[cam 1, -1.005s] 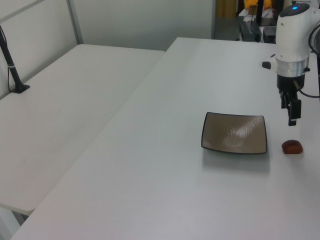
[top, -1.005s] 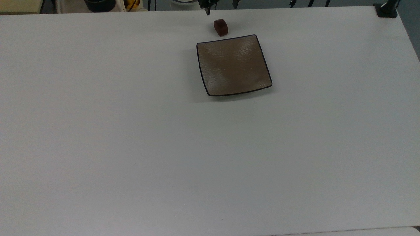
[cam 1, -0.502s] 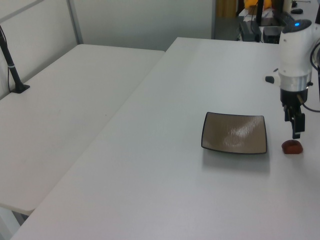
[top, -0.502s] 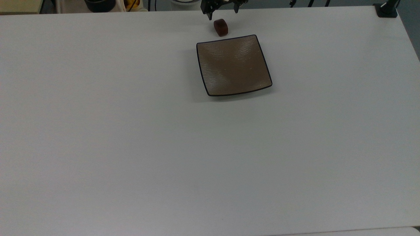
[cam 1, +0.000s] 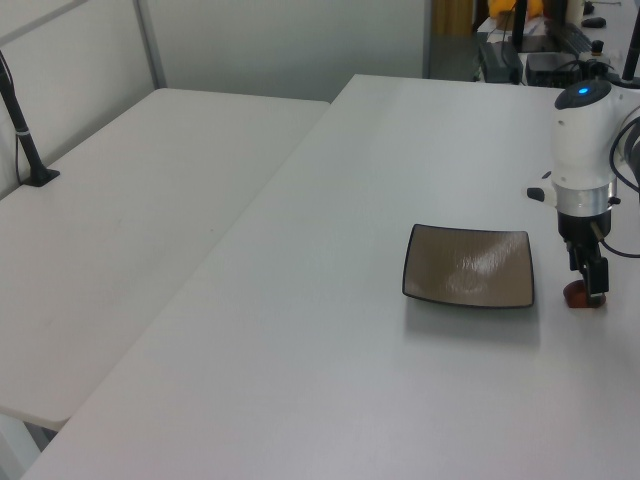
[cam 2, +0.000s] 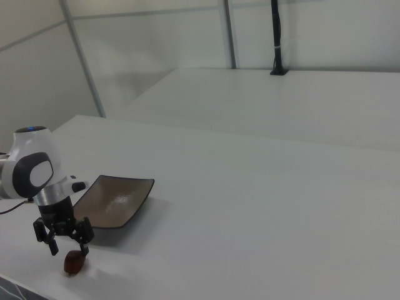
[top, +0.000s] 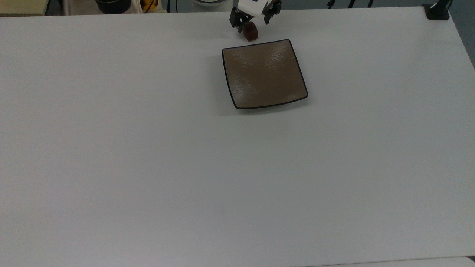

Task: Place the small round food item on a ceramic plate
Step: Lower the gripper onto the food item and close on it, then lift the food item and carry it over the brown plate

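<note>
My gripper [cam 2: 67, 249]: spread wide, its 2 fingers straddled the food chunk without pinching it.
Small round food item [top: 251, 32]: sat on the white table [top: 148, 167].
Ceramic plate [top: 264, 73]: bare, just beside the chunk.

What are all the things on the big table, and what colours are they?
Square brown ceramic plate with thin black rim: one, brown, on the white table, toward the top view's top.
Small dark reddish-brown rounded food chunk: one, reddish-brown, on the table just off the plate's edge, apart from it.
Black pole clamped to the neighbouring white table: one, black, at the left view's left.
End effector: one, black with white arm, open, lowered around the chunk.
</note>
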Motion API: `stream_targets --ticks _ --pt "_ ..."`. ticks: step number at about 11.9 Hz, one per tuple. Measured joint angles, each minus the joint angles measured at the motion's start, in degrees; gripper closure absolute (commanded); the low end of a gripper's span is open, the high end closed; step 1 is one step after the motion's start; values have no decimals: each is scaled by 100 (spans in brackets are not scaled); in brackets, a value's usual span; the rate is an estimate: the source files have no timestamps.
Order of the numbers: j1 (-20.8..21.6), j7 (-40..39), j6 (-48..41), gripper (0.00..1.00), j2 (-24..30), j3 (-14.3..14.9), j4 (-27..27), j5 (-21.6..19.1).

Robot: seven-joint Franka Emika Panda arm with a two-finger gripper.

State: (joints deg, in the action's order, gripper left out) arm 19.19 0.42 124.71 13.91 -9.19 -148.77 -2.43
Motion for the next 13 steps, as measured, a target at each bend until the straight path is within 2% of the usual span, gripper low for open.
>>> stream_targets --ticks 1,2,3,4,7,9,12,13 --pt "0 0 1 22 -32 0 0 0" --pt "0 0 1 50 -88 0 -1 0" --pt "1 0 33 72 -157 0 -2 0" --pt "2 0 115 81 -228 0 -2 0" --pt "2 2 255 83 -313 0 6 -314" --pt "2 2 255 79 -304 0 38 -415" --pt "-9 5 -98 78 -240 4 358 -420" --pt "-23 6 -314 74 -199 10 557 -420"
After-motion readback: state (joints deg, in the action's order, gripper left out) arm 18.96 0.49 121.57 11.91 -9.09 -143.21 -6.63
